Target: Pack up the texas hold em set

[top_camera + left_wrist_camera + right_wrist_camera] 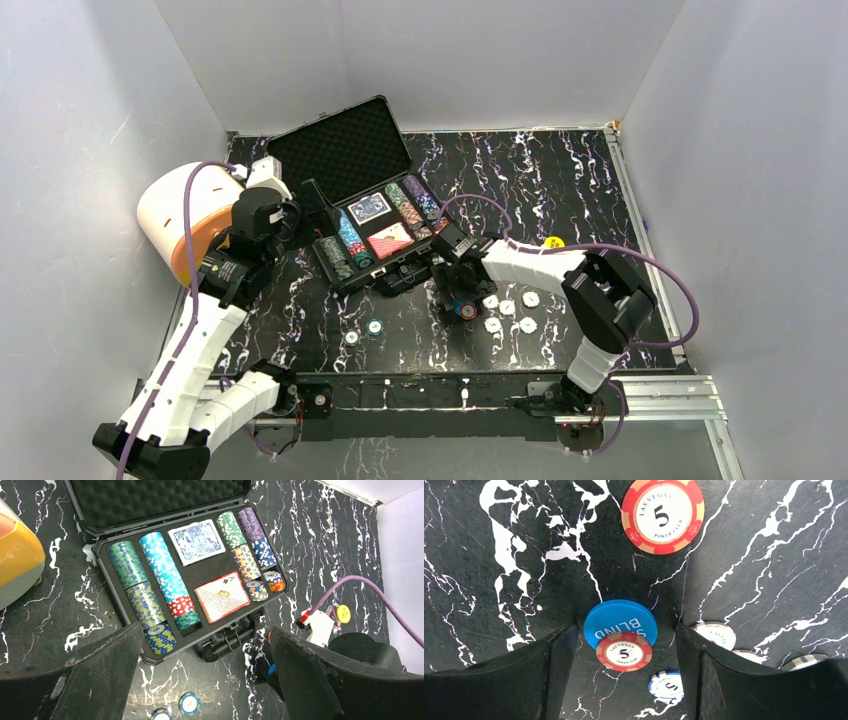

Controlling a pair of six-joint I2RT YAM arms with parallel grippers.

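your right claw (624,632) stood open astride a round blue plastic blind disc (616,620), a red five chip (624,653) partly on it, on the black marbled counter (464,540). your left claw (205,630) gaped empty beside the open black foam-lined hard case (150,500).

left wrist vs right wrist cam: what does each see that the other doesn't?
Left wrist only: open case, chip rows, blue deck, ace card, yellow button, cylinder.
Right wrist only: blue button, readable, inside the open right hand, a red chip overlapping it, a second red chip beyond, white chips beside.
Both: the table; the left hand is open too. A blue sliver under the right arm in left wrist may be that button.
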